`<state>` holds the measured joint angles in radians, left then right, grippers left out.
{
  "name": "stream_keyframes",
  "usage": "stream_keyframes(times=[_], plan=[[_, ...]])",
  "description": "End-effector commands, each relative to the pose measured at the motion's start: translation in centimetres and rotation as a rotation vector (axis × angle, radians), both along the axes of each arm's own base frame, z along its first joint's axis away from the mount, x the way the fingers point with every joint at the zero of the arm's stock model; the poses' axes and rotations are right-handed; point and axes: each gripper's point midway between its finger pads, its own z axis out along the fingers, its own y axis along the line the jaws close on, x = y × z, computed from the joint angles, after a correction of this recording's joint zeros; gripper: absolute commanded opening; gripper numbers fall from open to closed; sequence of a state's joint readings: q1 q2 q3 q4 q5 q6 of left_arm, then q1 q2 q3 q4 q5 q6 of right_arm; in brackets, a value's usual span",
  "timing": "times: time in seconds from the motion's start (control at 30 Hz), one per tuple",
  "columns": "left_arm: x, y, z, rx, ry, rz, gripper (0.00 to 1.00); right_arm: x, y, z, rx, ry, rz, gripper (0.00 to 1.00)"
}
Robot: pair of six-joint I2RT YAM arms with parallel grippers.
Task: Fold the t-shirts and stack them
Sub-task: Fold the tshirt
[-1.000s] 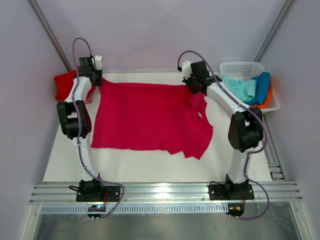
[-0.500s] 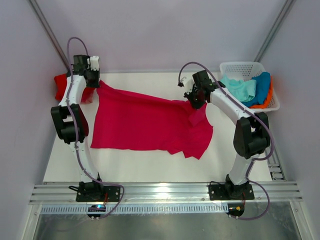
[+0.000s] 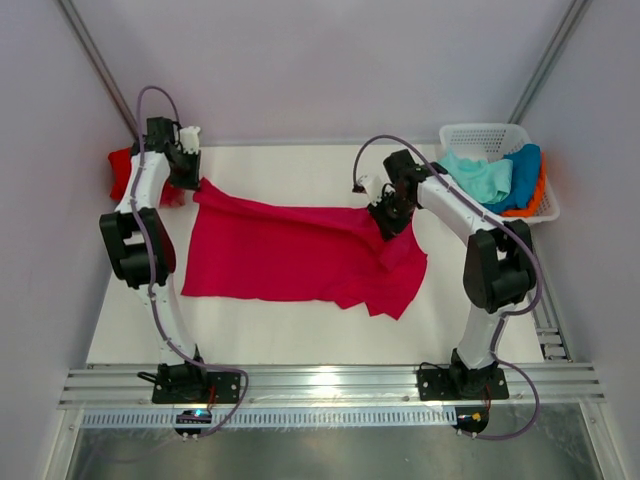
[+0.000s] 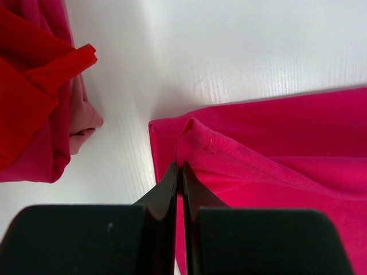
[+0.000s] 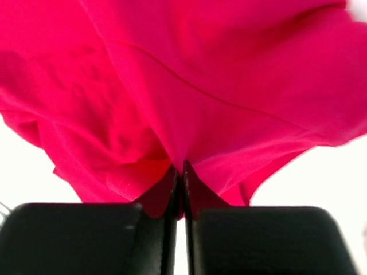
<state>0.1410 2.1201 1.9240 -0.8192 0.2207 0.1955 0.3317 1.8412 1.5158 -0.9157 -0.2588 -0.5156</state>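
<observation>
1. Top view: the crimson-pink soft cloth t-shirt [image 3: 290,260] lies spread well left of the white plastic lattice basket [image 3: 478,130], with its long axis running toward and away from that basket. The left gripper [image 3: 190,181] and right gripper [image 3: 386,213] each pinch a far corner, probably to draw that edge over into a fold.
2. Left wrist view: the left gripper [image 4: 179,169] is clamped on the shirt corner farthest from the basket. A folded red cloth tee [image 4: 26,80] lies just beyond.
3. Right wrist view: the right gripper [image 5: 179,169] is closed on bunched cloth at the basket-side corner.

Spread t-shirt [image 3: 290,255] left of basket [image 3: 480,129]
</observation>
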Motion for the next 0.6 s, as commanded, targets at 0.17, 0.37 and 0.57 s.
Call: stream_keyframes(times=[0.17,0.37,0.57], plan=[[-0.2,0.1,5.5,-0.006,-0.101,-0.027,0.0,-1.9,0.2,-1.1,0.01,0.131,0.099,0.87],[-0.4,-0.2,5.9,-0.019,-0.102,-0.032,0.0,3.2,1.5,1.6,0.04,-0.018,0.025,0.99],[-1.2,-0.5,6.2,-0.027,-0.088,-0.037,0.0,7.9,1.8,2.2,0.009,-0.111,-0.048,0.99]])
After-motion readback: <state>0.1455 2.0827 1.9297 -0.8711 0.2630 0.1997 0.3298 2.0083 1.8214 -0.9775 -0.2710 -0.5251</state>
